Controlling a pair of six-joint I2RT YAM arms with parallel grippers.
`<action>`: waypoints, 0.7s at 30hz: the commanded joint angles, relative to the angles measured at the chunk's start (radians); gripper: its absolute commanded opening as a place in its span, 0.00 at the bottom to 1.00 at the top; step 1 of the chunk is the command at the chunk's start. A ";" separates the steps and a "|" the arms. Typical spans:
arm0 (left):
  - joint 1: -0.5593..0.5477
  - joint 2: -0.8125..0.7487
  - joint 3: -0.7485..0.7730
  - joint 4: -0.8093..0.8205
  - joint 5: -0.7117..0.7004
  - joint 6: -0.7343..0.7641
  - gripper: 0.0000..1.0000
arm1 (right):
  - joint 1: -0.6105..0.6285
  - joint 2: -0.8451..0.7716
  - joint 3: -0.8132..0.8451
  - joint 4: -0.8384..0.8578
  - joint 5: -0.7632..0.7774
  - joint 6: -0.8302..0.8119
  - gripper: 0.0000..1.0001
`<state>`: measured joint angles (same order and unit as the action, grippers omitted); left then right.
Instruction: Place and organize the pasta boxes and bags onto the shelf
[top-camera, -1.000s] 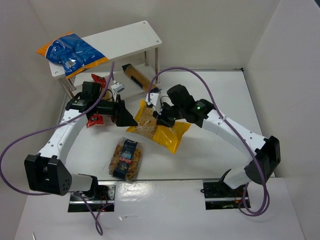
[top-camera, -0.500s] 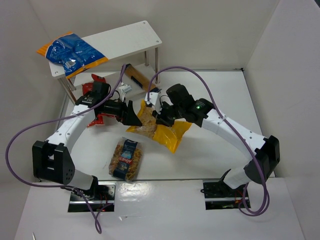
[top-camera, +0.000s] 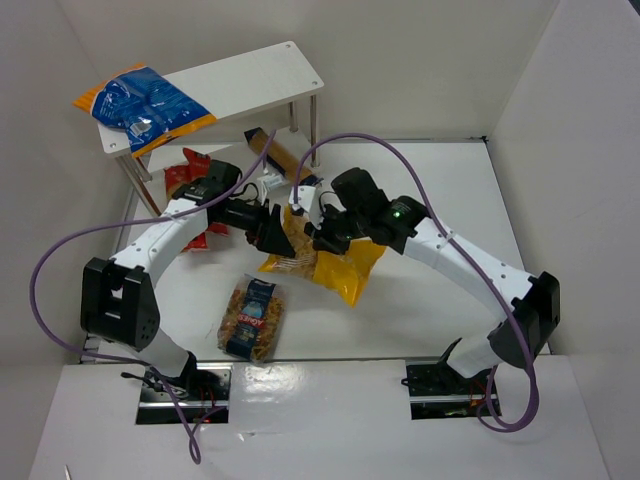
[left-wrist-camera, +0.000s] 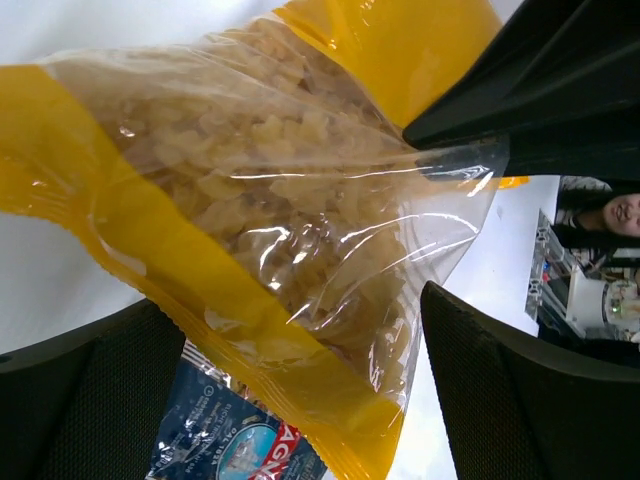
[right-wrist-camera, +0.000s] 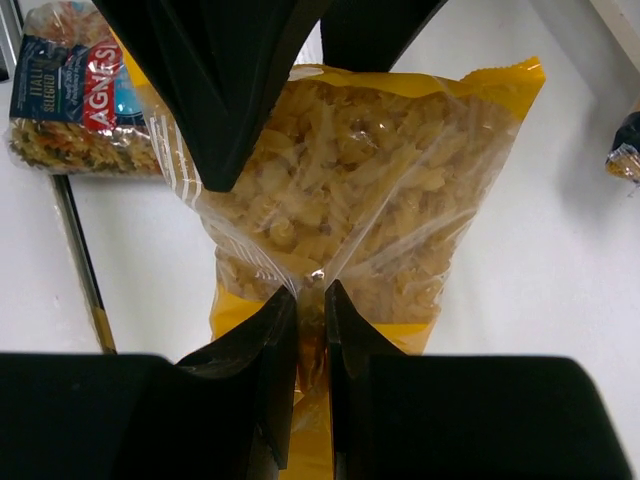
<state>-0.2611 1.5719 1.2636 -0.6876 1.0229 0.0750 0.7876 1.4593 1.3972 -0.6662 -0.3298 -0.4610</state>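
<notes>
While a fold of the yellow bag (right-wrist-camera: 350, 190) is pinched between the jaws of the right gripper (right-wrist-camera: 310, 290), the left gripper (left-wrist-camera: 290, 300) (jaws spread wide, bag between them) is best closed on its filled body before any lift toward the shelf (top-camera: 250, 80).

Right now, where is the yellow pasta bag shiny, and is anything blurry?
Left wrist view: white glare streaks cross the clear window of the yellow plastic pasta bag. Right wrist view: fainter shine along its creases. Top view: even light, nothing blurry, soft shadows under the white two-tier shelf.
</notes>
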 joint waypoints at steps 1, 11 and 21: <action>-0.017 -0.010 0.030 -0.023 0.095 0.052 0.99 | 0.016 -0.047 0.092 0.120 -0.058 0.004 0.00; -0.017 -0.032 0.040 -0.058 0.152 0.121 0.00 | 0.016 -0.019 0.109 0.111 -0.068 0.013 0.00; -0.017 -0.185 0.072 -0.070 0.069 0.143 0.00 | 0.016 -0.115 -0.007 0.223 0.123 0.079 1.00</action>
<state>-0.2794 1.4696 1.2770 -0.7898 1.0077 0.1848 0.7959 1.4120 1.4010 -0.5575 -0.2687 -0.4145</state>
